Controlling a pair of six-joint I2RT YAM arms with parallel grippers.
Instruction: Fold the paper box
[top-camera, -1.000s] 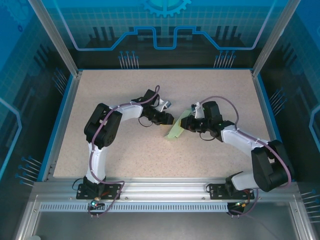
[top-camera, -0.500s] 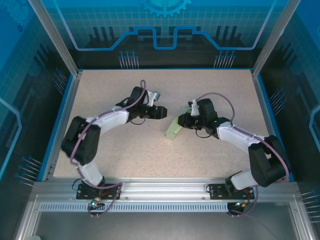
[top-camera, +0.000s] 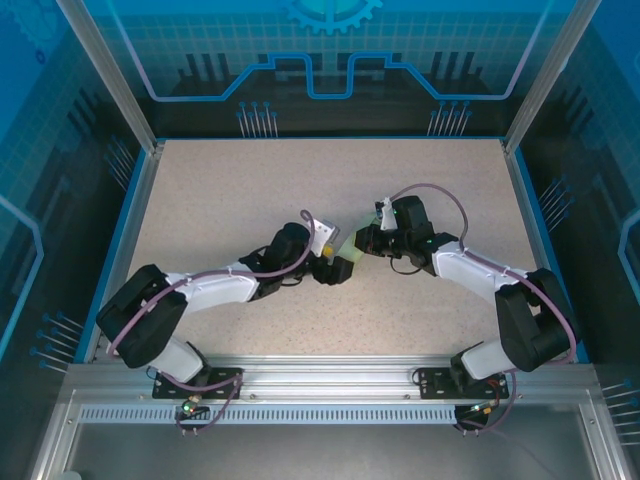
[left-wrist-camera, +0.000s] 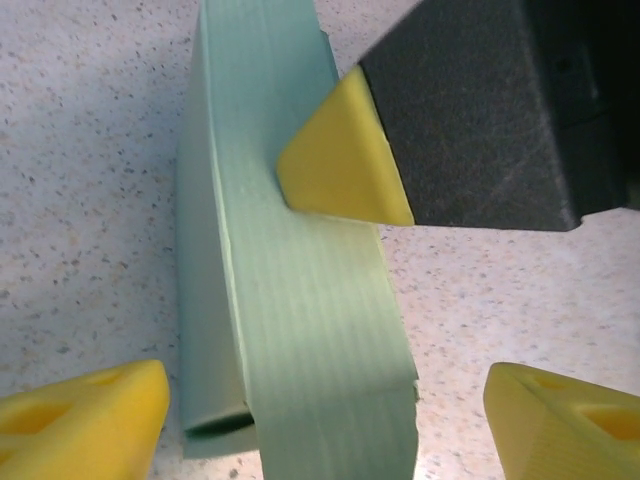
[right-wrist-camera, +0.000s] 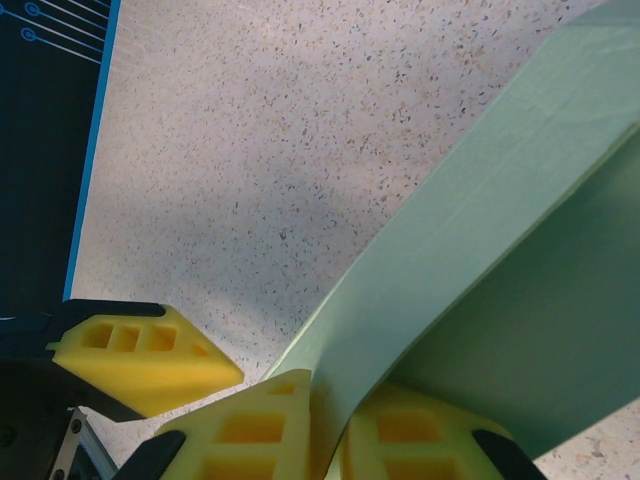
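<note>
At table centre: paper box, partly folded, held above the surface. Right gripper was clamped on one end, apparently steadying it; left gripper stood apart, straddling the other end, likely for a fresh grasp.

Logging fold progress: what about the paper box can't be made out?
Top external: paper box too small, partly covered by left tool and right tool.
Left wrist: far end cut by top edge.
Right wrist: pinched edge hidden in right tool's grip.
</note>
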